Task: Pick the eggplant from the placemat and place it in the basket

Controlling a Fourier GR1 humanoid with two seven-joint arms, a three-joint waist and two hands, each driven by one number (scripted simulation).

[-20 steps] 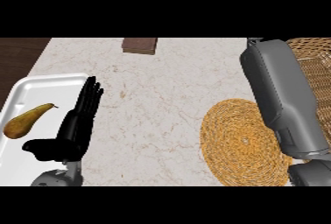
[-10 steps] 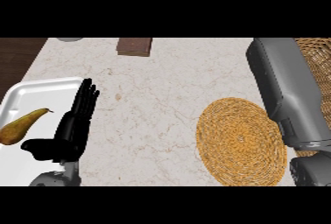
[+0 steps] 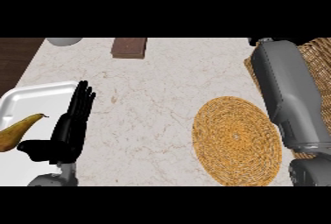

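Counter (image 3: 155, 100) — pale marble, dark wood at left. Placemat (image 3: 236, 135) — round, woven, bare; eggplant unseen. Basket (image 3: 317, 57) at right edge, behind grey right forearm (image 3: 291, 96); right hand unseen. White tray (image 3: 32, 96) holds pear (image 3: 16, 133). Left hand (image 3: 68, 131) straight-fingered, holding nothing.

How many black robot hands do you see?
1: the left hand, open, beside the white tray. The right forearm reaches over the basket; its hand is out of view.

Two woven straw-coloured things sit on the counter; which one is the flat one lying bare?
The round placemat near the counter's front: a flat woven disc with nothing on it. The basket, at the right edge, has raised woven walls and is partly hidden behind the right forearm.
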